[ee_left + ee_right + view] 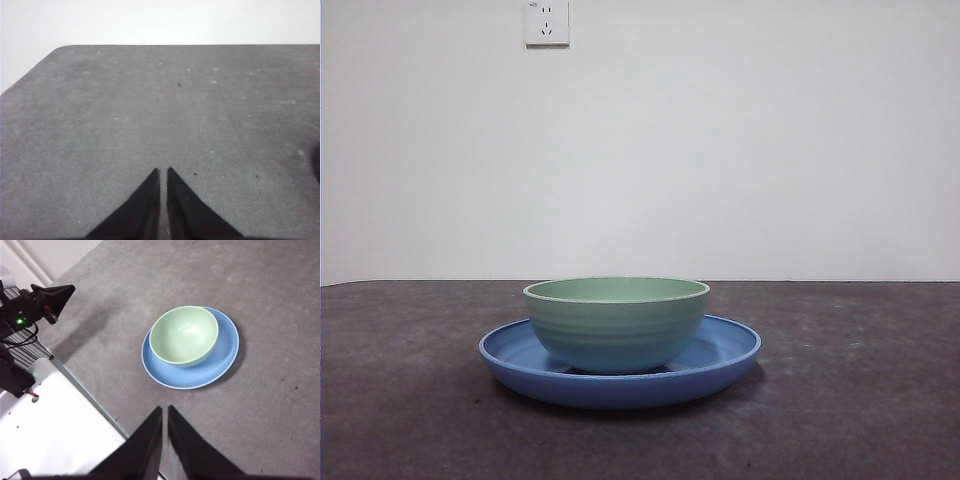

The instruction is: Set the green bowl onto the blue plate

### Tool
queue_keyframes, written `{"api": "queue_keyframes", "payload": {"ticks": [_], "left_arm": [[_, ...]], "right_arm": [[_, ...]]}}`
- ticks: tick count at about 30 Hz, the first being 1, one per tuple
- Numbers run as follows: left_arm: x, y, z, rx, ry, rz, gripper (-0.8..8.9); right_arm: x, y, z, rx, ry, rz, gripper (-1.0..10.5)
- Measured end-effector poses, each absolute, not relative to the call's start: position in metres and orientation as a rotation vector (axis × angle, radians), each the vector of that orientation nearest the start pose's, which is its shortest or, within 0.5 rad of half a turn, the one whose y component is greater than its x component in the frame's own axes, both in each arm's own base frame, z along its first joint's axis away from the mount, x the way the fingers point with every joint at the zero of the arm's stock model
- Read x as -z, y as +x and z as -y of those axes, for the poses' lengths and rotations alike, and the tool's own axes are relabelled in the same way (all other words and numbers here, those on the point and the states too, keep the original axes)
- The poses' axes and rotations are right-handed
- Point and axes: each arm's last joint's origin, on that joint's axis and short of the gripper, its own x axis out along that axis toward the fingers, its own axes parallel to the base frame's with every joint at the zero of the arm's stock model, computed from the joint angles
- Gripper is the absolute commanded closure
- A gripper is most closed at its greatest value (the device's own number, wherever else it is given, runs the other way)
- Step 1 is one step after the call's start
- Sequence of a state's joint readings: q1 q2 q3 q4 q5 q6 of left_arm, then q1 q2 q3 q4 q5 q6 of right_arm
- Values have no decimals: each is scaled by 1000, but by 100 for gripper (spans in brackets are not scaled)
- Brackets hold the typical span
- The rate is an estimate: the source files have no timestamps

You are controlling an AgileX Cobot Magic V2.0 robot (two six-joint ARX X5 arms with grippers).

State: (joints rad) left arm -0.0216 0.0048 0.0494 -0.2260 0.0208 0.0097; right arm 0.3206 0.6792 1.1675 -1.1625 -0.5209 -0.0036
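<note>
Right gripper point(164, 410) jaws pressed together, only a thin slit between the tips, nothing held — it hangs high above the grey surface point(280, 410), well apart from the dishes. Left gripper point(163, 171) jaws likewise closed and empty, over a bare stretch of the same surface point(150, 100) near its rounded corner.

Out from the right jaws: the green bowl point(184, 336) sits upright inside the blue plate point(225, 357), resting on the plate's floor. In the right wrist view the bowl is off-centre, close to one side of the plate's rim, leaving a wider blue crescent on the other side. Bowl empty, pale inside.

Front view: green bowl point(617, 322) stands level on the blue plate point(725, 355), plate rim showing on both sides, plate flat on the dark surface point(860, 400). No arm in this view. White wall behind, a wall socket point(547, 22) at top.

The other arm's gripper point(52, 297) is also seen in the right wrist view — black tip beside a white base panel point(65, 425) at the surface edge.
</note>
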Motion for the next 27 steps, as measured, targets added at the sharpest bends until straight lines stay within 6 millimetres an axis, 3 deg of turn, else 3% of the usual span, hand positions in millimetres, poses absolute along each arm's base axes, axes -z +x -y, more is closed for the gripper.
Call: {"api": "queue_keyframes", "payload": {"ticks": [9, 14, 17, 23, 27], "left_arm": [[-158, 93, 3, 43, 10, -181, 790], [-158, 93, 3, 43, 10, -181, 790], [-158, 93, 3, 43, 10, -181, 789], [-158, 93, 3, 43, 10, -181, 790], [-158, 93, 3, 43, 10, -181, 790]], "right_arm": [[-380, 63, -32, -768, 80, -662, 931], [-367, 46, -19, -628, 33, -479, 931], [-349, 43, -14, -507, -44, -325, 931], [-287, 65, -12, -391, -129, -99, 931], [-255, 72, -6, -209, -158, 25, 931]]}}
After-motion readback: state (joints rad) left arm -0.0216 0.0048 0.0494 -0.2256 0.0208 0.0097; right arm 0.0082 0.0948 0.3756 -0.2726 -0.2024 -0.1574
